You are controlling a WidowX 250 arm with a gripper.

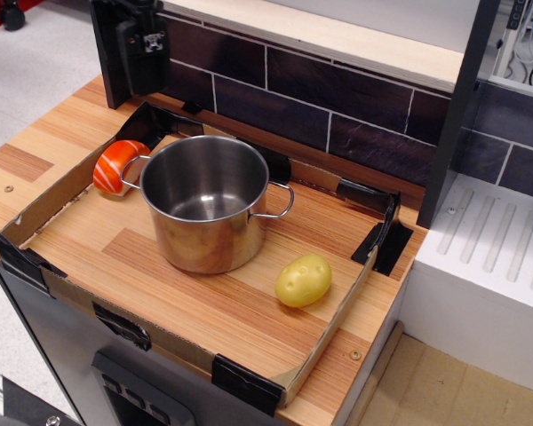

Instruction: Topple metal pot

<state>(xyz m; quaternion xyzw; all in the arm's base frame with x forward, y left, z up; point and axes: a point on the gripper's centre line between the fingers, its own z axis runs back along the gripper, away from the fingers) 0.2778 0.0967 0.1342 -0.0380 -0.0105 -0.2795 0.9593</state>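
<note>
The metal pot (206, 206) is shiny steel with two thin wire loop handles and no lid. It stands upright and empty near the middle of a shallow cardboard-walled tray (324, 342) on the wooden counter. My black gripper (147, 82) hangs at the top left, above and behind the tray's far left corner. It is well clear of the pot and touches nothing. Its body blends with a dark post behind it, so I cannot make out how the jaws stand.
A red-and-white sushi-like toy (115, 167) lies against the pot's left handle. A yellow potato (303, 280) lies to the pot's front right. A dark tiled wall (338, 115) runs behind the tray, and a white drainboard (493, 248) sits at the right.
</note>
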